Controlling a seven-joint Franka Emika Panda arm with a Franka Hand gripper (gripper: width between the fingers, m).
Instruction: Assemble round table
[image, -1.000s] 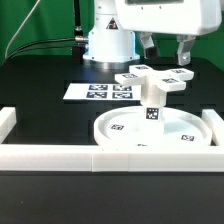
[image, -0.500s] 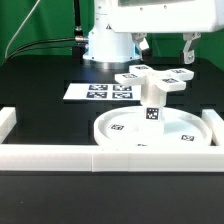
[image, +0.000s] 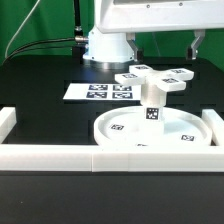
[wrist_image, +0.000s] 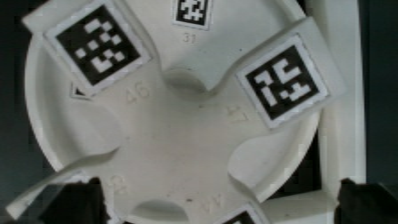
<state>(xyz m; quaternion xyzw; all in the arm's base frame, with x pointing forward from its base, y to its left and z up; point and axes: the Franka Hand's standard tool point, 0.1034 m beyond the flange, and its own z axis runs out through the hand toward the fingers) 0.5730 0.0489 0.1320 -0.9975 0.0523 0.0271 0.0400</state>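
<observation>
Table: the round top (image: 155, 131) lies near the white rail (image: 100, 157); leg (image: 153, 103) and cross base (image: 153, 77) stand on it.
Feel: light, stiff, smooth plastic.
Hold: grab the leg.
Hand (wrist_image: 196, 205): open, holding nothing.

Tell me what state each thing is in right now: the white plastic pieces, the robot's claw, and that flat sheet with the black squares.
Large white rimmed disc top: lying flat on the black table, against the white border rail.
Short white cylinder leg: standing upright at the disc's centre.
White cross-shaped base: sitting on top of the leg, not held.
Gripper: raised above the base, fingers apart, empty.
Marker board: lying flat on the table.
</observation>
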